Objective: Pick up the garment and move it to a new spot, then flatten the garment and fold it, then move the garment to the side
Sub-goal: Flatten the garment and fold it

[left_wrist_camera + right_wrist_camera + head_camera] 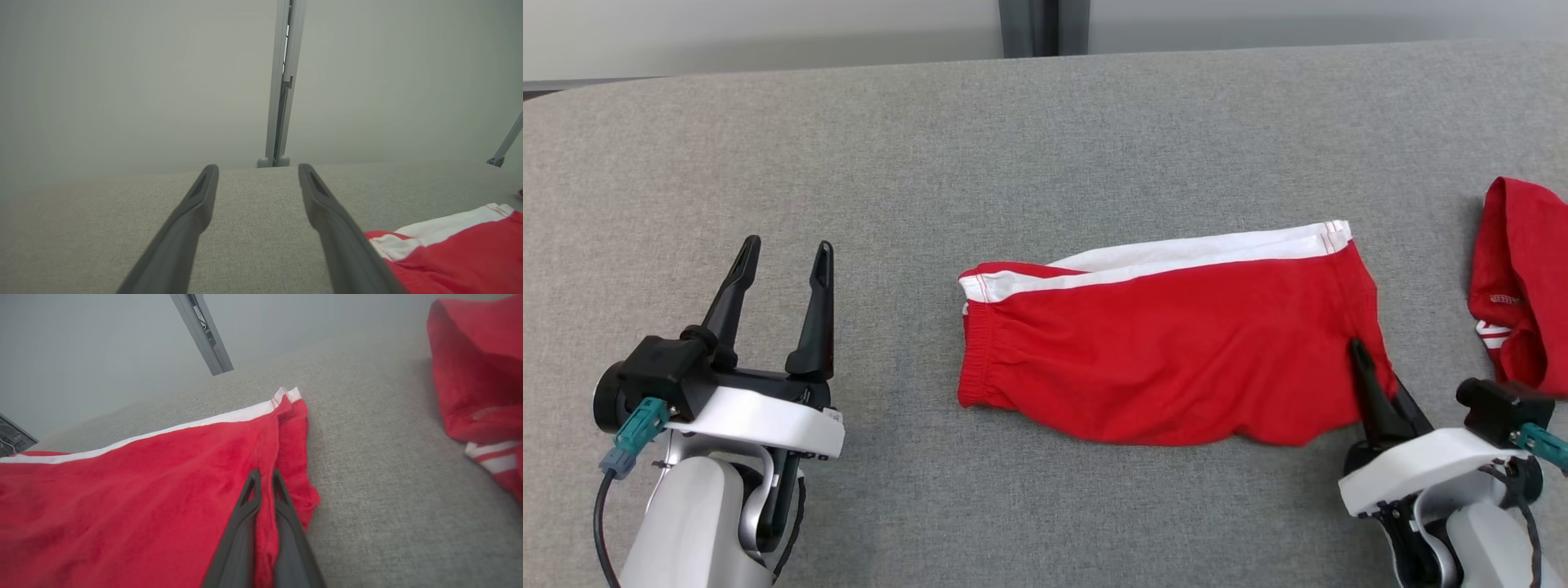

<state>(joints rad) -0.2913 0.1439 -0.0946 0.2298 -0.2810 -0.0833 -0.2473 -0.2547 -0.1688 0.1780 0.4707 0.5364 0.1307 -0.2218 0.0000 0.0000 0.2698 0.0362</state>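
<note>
Surface [1013, 139] bare from shorts [1168, 359] to far edge. Right gripper [263, 474] clamps their right end; left gripper [788, 245] spread, well apart.

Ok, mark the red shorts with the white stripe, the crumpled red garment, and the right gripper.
Red white-striped shorts [1168, 359]: head view, centre of red panel.
Crumpled red garment [1515, 278]: head view, upper fold.
Right gripper [265, 475]: right wrist view, between fingertips.

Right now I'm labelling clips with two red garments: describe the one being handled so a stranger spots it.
On the grey table, look to the middle. The red shorts lie spread there, their right end pinched in the right gripper. Unlike the bunched red garment at the far right, they carry a long white band.
</note>
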